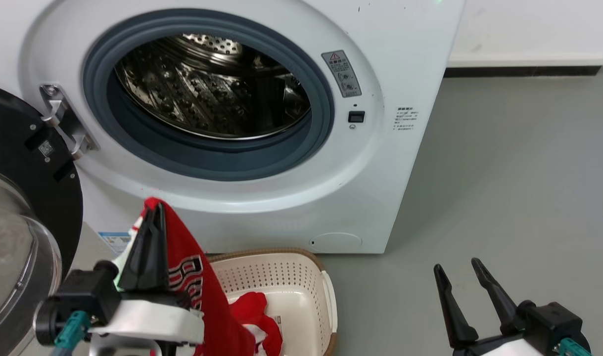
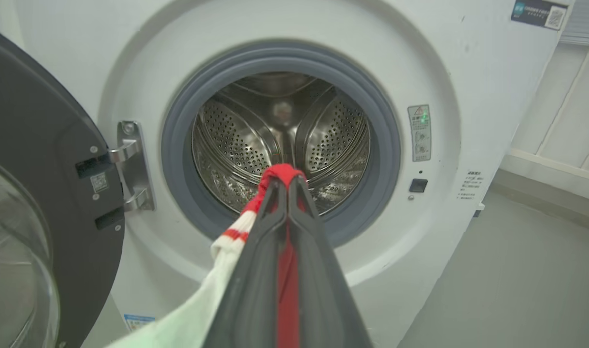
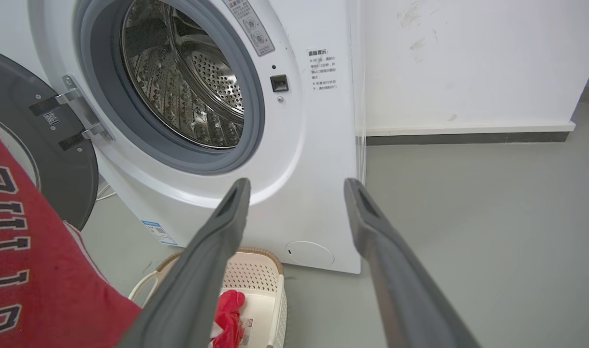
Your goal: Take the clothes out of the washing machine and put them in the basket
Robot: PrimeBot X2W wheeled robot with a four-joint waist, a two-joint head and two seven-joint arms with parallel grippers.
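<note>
Faces the washing machine (image 1: 390, 148), door (image 1: 14, 128) open, drum (image 1: 207, 89) showing bare. Below, the basket (image 1: 281, 277) with red clothes (image 1: 254, 306) inside. Dangles a red jersey (image 1: 192, 267) lengthwise at its left edge, pinched in the left hand (image 1: 155, 212); right hand (image 1: 457, 267) spread, well apart.

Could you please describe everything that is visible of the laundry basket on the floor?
The basket is an oblong cream plastic tub with small holes in its walls and a brown rim; the right wrist view shows a loop handle at one end. It stands upright on the grey floor, close before the washing machine, below its round opening. Red and white clothes lie inside. A red jersey, clamped in the left gripper, hangs over its left part; contact cannot be told.
</note>
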